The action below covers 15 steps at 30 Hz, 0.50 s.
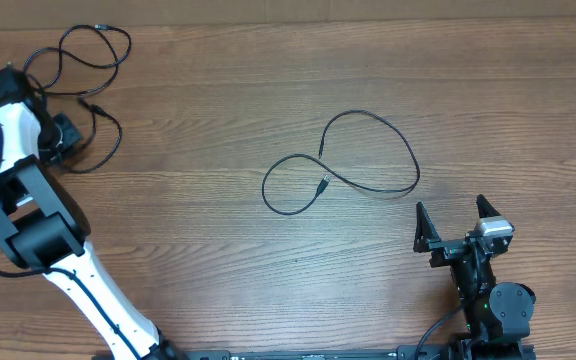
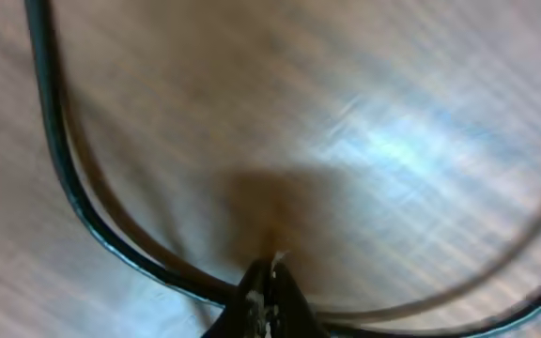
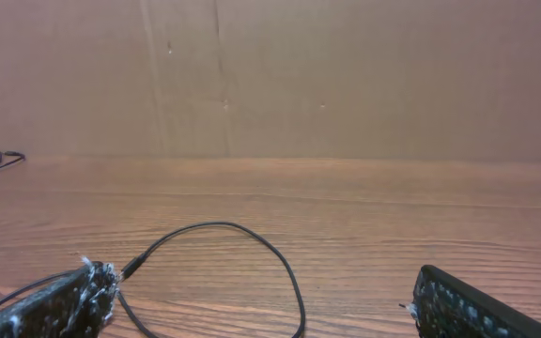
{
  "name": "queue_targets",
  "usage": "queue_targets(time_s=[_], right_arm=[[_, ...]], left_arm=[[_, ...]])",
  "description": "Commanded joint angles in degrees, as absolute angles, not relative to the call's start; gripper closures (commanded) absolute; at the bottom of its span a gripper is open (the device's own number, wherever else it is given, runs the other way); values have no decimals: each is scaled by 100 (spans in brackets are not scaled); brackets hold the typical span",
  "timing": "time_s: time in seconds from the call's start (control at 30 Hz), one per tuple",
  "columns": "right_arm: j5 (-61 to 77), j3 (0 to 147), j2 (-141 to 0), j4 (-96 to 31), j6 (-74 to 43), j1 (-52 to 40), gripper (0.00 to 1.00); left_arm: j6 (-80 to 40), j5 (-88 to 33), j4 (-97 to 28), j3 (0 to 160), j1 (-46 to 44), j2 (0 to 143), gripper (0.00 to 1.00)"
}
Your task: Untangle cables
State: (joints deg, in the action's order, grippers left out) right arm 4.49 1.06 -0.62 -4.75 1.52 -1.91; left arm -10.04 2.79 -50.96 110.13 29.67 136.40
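On my brown wood-grain counter (image 1: 218,120) I see one thin black looped cable (image 1: 358,112) mid-surface, more thin black cables (image 1: 98,27) bunched far left.

Looked evenly lit overhead, faint shadows only. Got heavy blur on left wrist, with cable (image 2: 56,160) smeared and whitish glare right of center.

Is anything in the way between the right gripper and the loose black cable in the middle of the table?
Nothing visible. Only bare wooden table lies between the open right gripper and the thin black looped cable just ahead and left of it.
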Motion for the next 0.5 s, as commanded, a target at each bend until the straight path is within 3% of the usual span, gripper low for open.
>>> queue_targets(time_s=[0.0,0.47], right_arm=[[460,47,-23,-456,158,-220,0],[460,47,-23,-456,158,-220,0]], left_arm=[[-899,360,-5561,10807,3144,13922,96],[-1041,290,-6720,12044,3186,13856,96]])
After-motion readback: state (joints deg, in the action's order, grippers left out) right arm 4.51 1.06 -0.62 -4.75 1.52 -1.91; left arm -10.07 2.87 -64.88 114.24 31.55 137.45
